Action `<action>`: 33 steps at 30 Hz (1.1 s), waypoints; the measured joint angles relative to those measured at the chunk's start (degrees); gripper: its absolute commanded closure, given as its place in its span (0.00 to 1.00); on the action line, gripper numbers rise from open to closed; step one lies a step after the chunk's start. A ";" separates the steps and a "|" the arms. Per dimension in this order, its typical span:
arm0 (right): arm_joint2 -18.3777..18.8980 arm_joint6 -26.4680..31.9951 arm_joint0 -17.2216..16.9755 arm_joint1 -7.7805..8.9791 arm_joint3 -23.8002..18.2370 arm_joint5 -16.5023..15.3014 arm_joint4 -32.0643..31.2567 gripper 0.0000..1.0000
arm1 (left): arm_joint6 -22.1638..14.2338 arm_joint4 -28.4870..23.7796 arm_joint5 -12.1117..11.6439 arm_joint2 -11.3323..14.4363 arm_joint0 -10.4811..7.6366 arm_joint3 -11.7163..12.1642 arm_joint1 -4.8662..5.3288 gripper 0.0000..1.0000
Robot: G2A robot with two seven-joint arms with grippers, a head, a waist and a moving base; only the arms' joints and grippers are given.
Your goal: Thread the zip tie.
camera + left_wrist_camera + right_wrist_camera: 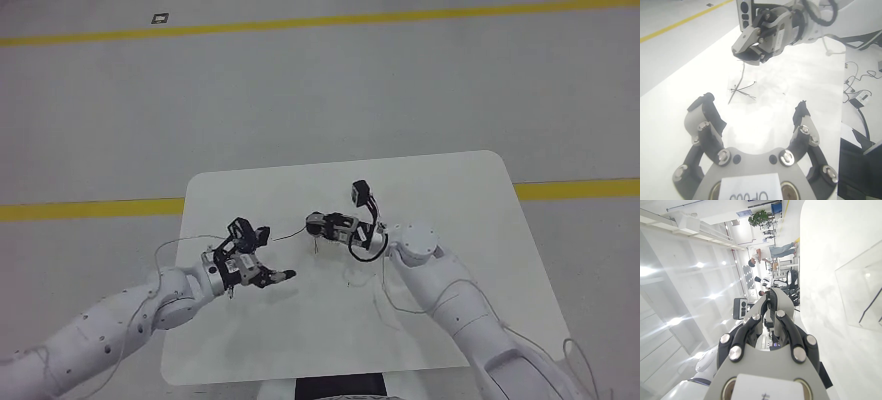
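The left arm and right arm are glossy white with rounded shells. The left tool has grey metal fingers tipped in black tape, black linkages, silver screws and a white label on its grey base plate. The right tool is built alike, with a black cable looped round its wrist.

Harsh overhead brightness, glare-washed white table, starburst ceiling lights, seemingly faint shadows, fisheye-curved edges.
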 measured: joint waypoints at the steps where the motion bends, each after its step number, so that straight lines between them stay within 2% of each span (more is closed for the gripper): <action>1: 0.00 0.67 -0.08 0.07 -0.09 0.06 0.21 1.00 | 0.84 0.18 -0.38 -0.12 0.06 0.32 -0.11 0.00; 7: -0.56 3.19 0.05 0.15 0.11 0.09 1.26 1.00 | 7.85 5.16 -0.54 0.80 0.18 0.91 -0.48 0.00; 13: -0.66 2.47 -0.30 0.17 -0.41 0.24 0.99 1.00 | 7.92 5.44 -0.40 0.78 0.19 1.05 -0.53 0.00; 19: -1.33 2.88 -1.52 0.42 -2.80 1.05 0.87 1.00 | 9.35 4.39 -0.55 0.20 1.20 1.22 -1.04 0.00; 23: -1.57 3.22 -1.56 0.52 -3.17 0.54 0.43 1.00 | 9.27 6.15 -0.54 0.26 0.98 1.52 -1.13 0.00; 29: -1.68 2.57 -2.11 0.51 -4.03 0.65 0.73 1.00 | 9.16 5.95 -0.27 0.14 1.10 1.44 -1.23 0.00; 33: -1.44 2.40 -3.00 0.75 -5.60 0.91 1.80 1.00 | 10.96 5.54 -0.55 -0.22 1.80 1.57 -1.76 0.00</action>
